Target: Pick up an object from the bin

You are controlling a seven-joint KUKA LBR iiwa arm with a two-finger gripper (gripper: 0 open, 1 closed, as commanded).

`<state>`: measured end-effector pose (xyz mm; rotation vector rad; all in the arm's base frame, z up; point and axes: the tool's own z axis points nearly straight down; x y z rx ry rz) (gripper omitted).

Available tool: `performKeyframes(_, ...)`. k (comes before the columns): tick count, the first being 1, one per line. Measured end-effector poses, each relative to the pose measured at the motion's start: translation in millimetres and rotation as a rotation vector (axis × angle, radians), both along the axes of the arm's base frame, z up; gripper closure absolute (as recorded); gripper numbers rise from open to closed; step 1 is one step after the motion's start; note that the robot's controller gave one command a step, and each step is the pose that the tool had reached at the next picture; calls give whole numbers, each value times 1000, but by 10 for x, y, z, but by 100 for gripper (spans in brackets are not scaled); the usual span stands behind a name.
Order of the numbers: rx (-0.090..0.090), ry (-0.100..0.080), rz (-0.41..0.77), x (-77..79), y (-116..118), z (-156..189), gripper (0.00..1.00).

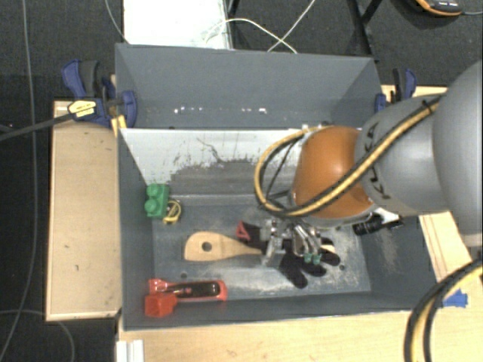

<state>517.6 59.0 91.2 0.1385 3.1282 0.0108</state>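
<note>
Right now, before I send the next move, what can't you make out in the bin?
Camera view:
- Wooden spatula: its handle end runs under the gripper, hidden.
- Dark heap beneath the gripper: too tangled to tell things apart.
- Small red piece left of the gripper: partly covered, kind unclear.
- Bin floor under the orange wrist cover: hidden by the arm.

The grey metal bin (219, 179) carried a green block (156, 200) at ten o'clock with a small yellow piece (173, 213) just beside it. A wooden spatula (215, 247) lay near centre, a red-and-black tool (183, 292) at seven o'clock, and dark bits (300, 270) at four.
</note>
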Motion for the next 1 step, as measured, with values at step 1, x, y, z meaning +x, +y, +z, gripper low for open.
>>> performKeyframes(1, 1, -2, -1, 5, 0, 77, 100)
